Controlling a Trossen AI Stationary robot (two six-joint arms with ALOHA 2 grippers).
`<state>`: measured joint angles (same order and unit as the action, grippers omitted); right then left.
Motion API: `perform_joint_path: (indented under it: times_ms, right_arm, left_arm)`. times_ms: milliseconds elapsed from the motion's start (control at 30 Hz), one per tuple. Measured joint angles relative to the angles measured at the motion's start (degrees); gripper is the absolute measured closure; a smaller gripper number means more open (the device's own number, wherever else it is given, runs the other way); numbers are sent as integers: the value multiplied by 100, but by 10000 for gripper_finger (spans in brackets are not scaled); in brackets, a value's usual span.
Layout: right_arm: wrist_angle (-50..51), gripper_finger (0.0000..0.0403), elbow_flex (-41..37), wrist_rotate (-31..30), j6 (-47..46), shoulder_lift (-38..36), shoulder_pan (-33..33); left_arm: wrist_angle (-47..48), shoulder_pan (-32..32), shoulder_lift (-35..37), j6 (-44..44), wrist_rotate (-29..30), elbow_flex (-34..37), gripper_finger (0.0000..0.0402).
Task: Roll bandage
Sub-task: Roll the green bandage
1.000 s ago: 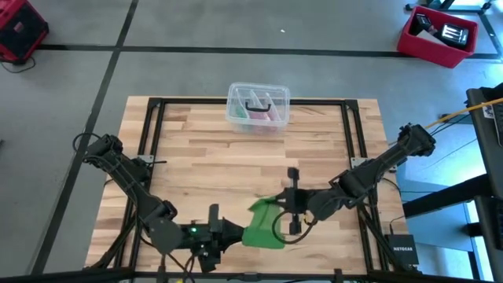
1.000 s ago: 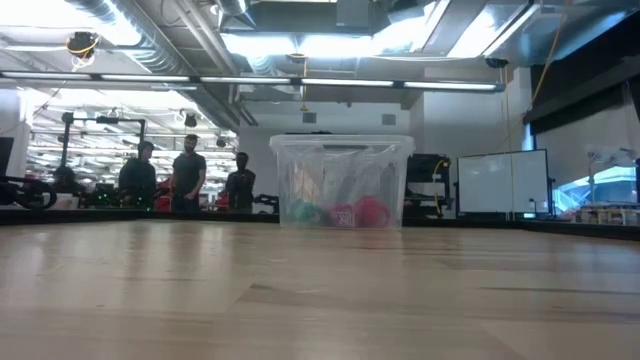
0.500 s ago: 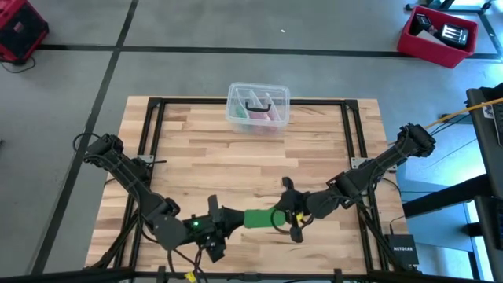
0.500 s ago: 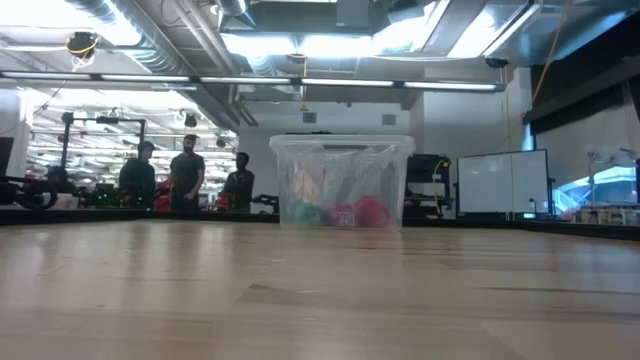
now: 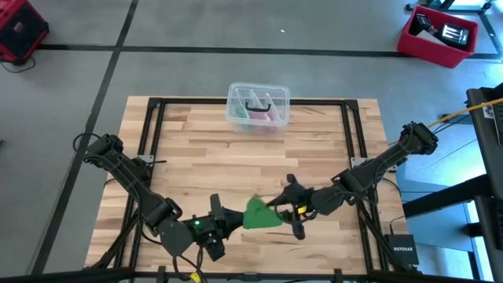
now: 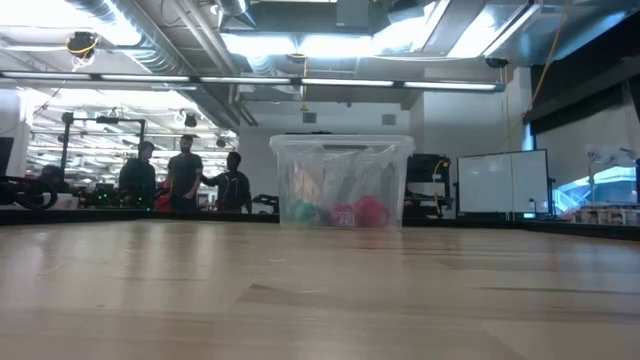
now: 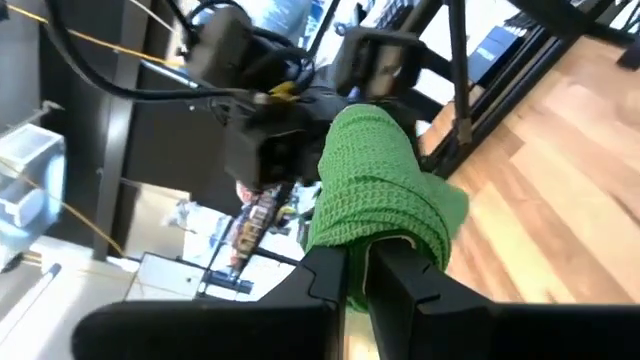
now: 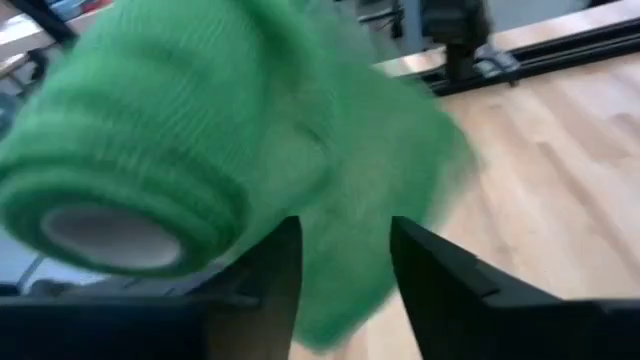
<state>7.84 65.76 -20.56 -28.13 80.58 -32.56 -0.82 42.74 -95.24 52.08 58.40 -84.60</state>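
We are mid-roll. The bandage (image 5: 258,215) hangs above the desk (image 5: 204,157), well on the near side of the clear plastic box (image 5: 258,107), carried between our two arms. Seen from the left wrist, it is already a fat green roll (image 7: 375,190), with a loose tail drooping off it.

Our left claw (image 5: 228,222) comes in from the side of the bandage away from the right arm, its fingers pressed together on the roll's end (image 7: 385,255); this is our anchor, and we judge it should not slacken.

Our right claw (image 5: 292,214) sits just beside the bandage on the opposite side. In the right wrist view its fingers (image 8: 440,290) stand apart with the green fabric (image 8: 220,170) in front of them, pinching nothing that we can see.

To do this step well, we think the right claw should take the loose tail close to the roll, not out at its tip, so the next wrap lies snug. Both arms should keep light tension, and each wrap should line up edge to edge so the roll does not cone. The risk, as we read it, is the tail sagging and unwinding while the right claw is spread.
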Motion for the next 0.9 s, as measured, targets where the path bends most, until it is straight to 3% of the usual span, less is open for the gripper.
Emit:
perform_joint_path:
  times_ms: [333, 633, 800, 900]
  right_arm:
    - [414, 193, 2, -539, 137, -234, -2]
    - [1182, 191, 0, -592, 629, -903, -7]
    - [1972, 191, 4, -473, 442, -1158, -218]
    - [1561, 191, -173, -833, 680, -1015, -600]
  left_arm:
    - [796, -90, 0, -1305, -237, -4, 384]
    - [676, -85, -2, -1463, -252, -4, 384]
    - [48, -85, -2, -1234, -252, -4, 384]
    - [-276, -85, -2, -1132, -252, -4, 384]
